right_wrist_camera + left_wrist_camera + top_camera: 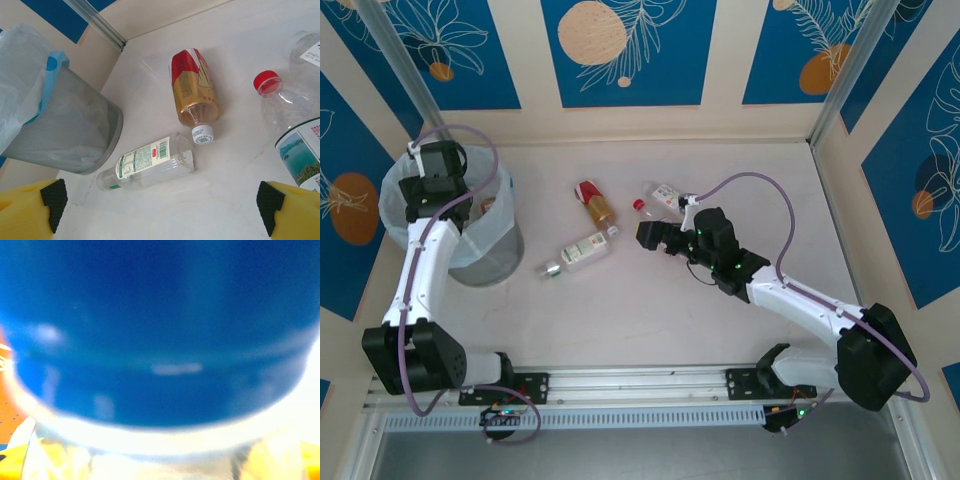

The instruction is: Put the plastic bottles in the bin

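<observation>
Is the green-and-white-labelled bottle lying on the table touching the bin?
Apart. The top external view shows a plain gap between the cap end of the green-and-white-labelled bottle and the wall of the bin.

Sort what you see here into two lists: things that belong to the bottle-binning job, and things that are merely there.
Job: bin, red-labelled bottle, green-white labelled bottle, red-capped bottle.
Not the job: blue patterned wall panels, metal rail along the near edge.
</observation>
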Available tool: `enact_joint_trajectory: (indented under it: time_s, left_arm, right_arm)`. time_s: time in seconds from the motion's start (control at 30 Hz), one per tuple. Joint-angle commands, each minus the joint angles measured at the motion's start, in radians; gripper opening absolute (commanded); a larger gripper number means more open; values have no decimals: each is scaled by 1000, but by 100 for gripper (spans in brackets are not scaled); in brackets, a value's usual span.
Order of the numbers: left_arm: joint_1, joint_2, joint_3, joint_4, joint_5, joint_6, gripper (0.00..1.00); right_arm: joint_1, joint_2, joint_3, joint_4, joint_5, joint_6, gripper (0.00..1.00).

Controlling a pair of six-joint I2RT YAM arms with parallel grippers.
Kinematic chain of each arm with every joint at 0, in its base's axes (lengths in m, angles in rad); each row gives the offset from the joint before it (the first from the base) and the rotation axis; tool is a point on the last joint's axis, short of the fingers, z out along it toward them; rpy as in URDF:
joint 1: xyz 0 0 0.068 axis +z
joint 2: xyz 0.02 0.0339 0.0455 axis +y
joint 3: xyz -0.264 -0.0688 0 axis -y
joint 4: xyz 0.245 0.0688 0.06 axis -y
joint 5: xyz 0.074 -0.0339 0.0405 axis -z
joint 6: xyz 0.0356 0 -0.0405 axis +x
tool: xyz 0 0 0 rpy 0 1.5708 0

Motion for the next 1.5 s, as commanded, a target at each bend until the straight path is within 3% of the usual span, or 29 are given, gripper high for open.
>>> enact_joint_trajectory:
  time_s: [0.0,0.3,0.47,0.67,0.97,1.17,1.47]
  left_arm:
    - [19,0,-11,6,0,-51,72]
    - [20,24,95,-91,23,-82,92]
    - [18,15,128,-133,136,-122,99]
    - [-9,-2,193,-204,280,-148,99]
    - [-157,-72,176,-172,401,-123,99]
    - [-342,-88,150,-130,359,-55,99]
    - [-440,-105,79,-82,603,11,99]
  right_arm:
    - [-6,5,27,0,-7,-1,99]
    - [-6,8,27,-7,-1,0,100]
    - [-6,18,28,-5,-7,8,100]
    - [-5,11,20,-14,-2,14,99]
    - [-4,-4,-16,-12,35,44,100]
    - [-8,-7,-4,-58,45,41,100]
    - [-20,-42,-29,-97,83,68,99]
